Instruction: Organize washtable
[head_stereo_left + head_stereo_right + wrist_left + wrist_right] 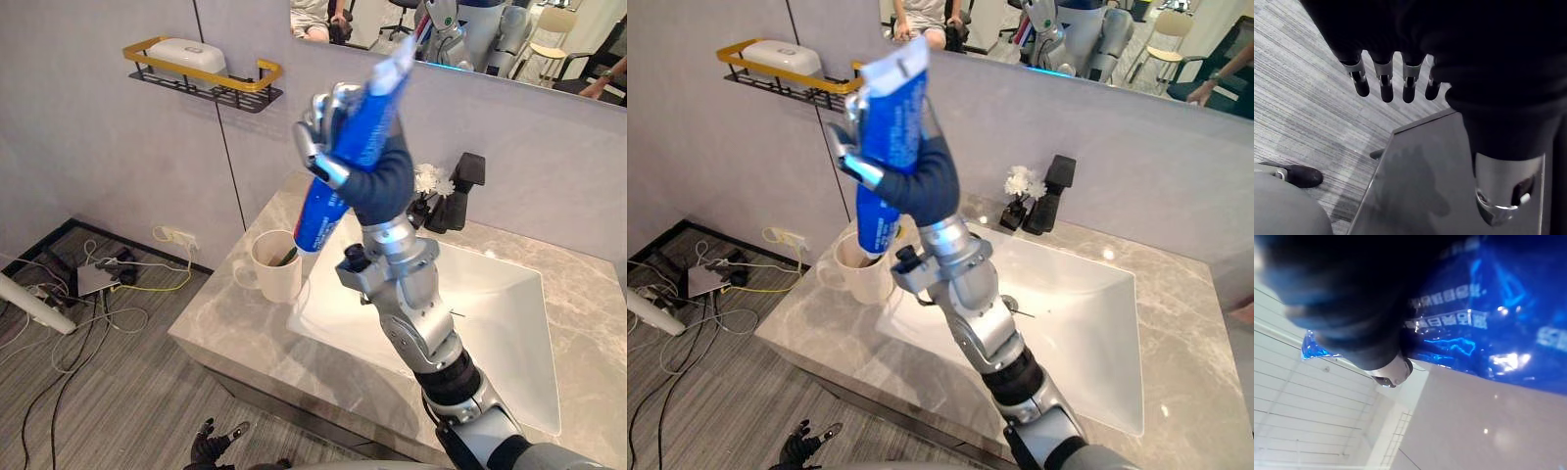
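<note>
Left eye view: my right robot hand (323, 147), raised over the counter (245, 333), has its fingers curled round a blue toothpaste tube (361, 127). The tube is tilted, its lower end above a white mug (274, 269) beside the sink (490, 313). Left wrist view: my left robot hand (1386, 83) hangs by the counter's edge, fingers straight, holding nothing.

The tube's (364, 122) middle is hidden under the right hand's (384, 181) dark cover. In the right wrist view it is blurred and cut off at the edge. What sits inside the cup (277, 274) is dark and too small to tell.
</note>
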Tool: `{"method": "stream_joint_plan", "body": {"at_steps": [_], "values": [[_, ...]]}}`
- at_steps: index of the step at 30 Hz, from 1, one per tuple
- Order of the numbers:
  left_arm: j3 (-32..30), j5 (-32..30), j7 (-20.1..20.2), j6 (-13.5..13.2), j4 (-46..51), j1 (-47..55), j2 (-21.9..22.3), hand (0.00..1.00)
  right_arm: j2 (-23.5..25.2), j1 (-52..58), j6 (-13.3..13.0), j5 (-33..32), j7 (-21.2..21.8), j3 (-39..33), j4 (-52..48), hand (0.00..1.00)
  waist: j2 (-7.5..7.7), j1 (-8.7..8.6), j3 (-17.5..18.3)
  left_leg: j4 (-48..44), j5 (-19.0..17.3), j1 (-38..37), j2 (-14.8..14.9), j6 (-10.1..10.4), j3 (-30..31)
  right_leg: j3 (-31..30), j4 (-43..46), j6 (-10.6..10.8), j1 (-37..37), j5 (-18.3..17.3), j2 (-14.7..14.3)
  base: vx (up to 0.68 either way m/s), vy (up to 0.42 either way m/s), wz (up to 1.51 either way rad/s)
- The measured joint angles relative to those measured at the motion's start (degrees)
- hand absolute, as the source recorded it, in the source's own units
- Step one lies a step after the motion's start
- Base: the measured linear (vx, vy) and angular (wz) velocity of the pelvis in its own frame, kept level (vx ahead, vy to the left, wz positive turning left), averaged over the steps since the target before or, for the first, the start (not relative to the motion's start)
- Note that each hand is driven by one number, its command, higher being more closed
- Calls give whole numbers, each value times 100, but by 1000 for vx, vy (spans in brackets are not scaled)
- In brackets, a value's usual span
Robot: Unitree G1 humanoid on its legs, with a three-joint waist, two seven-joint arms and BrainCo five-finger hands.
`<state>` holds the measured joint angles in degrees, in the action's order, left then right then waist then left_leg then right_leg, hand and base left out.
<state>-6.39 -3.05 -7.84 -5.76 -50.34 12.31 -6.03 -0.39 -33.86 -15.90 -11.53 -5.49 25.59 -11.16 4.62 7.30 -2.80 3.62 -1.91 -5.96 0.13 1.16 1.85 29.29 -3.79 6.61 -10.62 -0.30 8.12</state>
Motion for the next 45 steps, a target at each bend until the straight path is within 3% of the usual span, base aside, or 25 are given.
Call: {"method": "stream_joint_plan", "body": {"at_steps": [4,8,12,16,30,45], "values": [[136,-26,-3,0,-29,12,-118,0,-4,-119,36,578,-130,30,286,100,83,131,-67,-12,0,31,3,0,51,41,1,0,-2,-1,1,-34,-7,6],[186,-117,-5,-27,-26,6,-162,0,-9,-452,115,906,-217,126,669,100,113,140,-132,-44,0,81,-12,0,111,63,3,0,5,-1,1,-26,-4,8],[196,-162,-4,-81,-24,-59,-165,0,-6,-521,125,1117,-236,237,828,100,132,281,-205,-48,-1,104,-11,0,147,72,6,0,8,-1,2,-7,-1,6],[249,-166,-2,-83,-29,-65,-192,0,2,-673,214,1292,-338,235,1213,100,122,309,-296,-60,-1,131,-11,0,225,123,50,8,11,-6,5,-17,-5,10],[439,-164,0,-119,-18,-108,-247,0,8,-688,385,1572,-461,190,1796,100,74,448,-498,-181,-30,210,-2,37,262,174,71,11,41,-10,14,-13,-4,3],[482,-160,4,-120,-20,-100,-243,0,136,-663,402,1562,-464,193,2111,100,6,446,-615,-245,-29,264,-9,35,245,154,70,9,69,-12,14,-34,-8,0]]}}
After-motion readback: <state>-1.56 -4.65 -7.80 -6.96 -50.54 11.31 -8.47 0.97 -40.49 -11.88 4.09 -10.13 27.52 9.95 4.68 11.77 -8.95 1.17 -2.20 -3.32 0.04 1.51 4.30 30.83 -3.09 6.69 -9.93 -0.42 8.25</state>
